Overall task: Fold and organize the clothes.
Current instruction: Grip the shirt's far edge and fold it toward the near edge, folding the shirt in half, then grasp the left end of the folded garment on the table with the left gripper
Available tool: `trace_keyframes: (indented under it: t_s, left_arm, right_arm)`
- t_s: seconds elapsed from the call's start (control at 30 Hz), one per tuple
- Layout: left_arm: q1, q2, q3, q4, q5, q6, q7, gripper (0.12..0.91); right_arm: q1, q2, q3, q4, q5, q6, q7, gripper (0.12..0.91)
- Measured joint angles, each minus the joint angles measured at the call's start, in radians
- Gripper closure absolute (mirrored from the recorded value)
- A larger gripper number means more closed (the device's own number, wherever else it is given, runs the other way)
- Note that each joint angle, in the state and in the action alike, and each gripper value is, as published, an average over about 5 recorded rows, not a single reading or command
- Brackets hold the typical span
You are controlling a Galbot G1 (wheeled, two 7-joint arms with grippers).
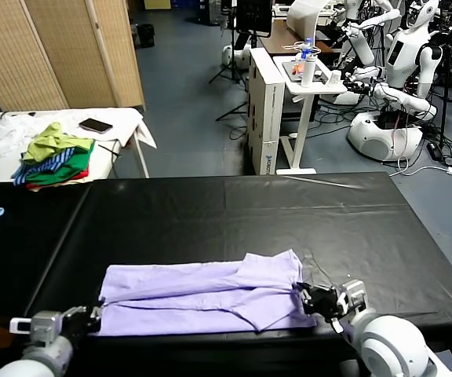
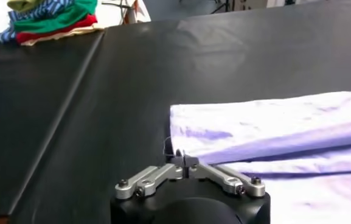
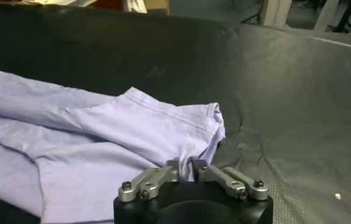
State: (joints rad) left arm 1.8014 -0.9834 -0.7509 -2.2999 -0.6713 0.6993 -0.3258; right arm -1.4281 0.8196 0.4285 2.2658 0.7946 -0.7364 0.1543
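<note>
Head view: folded T-shirt lies on black table; left gripper and right gripper at its ends, finger spread unclear.

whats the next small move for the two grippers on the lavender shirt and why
Probably lift both grippers a little and draw them back clear of the shirt. The lavender T-shirt lies as a long folded band on the black table, with the left gripper at the middle of its left end and the right gripper at its right near edge. The long fold looks laid, so clearing comes first.
</note>
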Motion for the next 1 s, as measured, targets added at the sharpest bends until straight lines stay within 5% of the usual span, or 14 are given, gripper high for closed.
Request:
trace_keyframes:
  t_s: [0.13,0.23,0.57,0.83,1.0]
  left_arm:
    - [0.02,-0.001,-0.024,-0.031,-0.018,0.007,-0.002,0.234]
    - [0.012,0.001,-0.032,-0.042,-0.027,-0.001,0.002,0.142]
    - [-0.149,0.013,0.008,0.063,-0.051,-0.137,0.061,0.123]
    - [-0.283,0.0,0.091,0.18,-0.093,-0.139,0.066,0.123]
    - [-0.32,0.003,0.114,0.228,-0.099,-0.135,0.069,0.123]
  right_arm:
    - [0.023,0.017,0.019,0.001,0.018,0.001,0.021,0.131]
    - [0.061,0.039,0.012,-0.03,0.022,0.023,0.055,0.12]
    - [0.23,0.145,-0.082,-0.22,0.012,0.089,0.142,0.118]
    - [0.296,0.195,-0.133,-0.31,-0.001,0.089,0.141,0.127]
    - [0.302,0.21,-0.143,-0.333,-0.006,0.088,0.137,0.222]
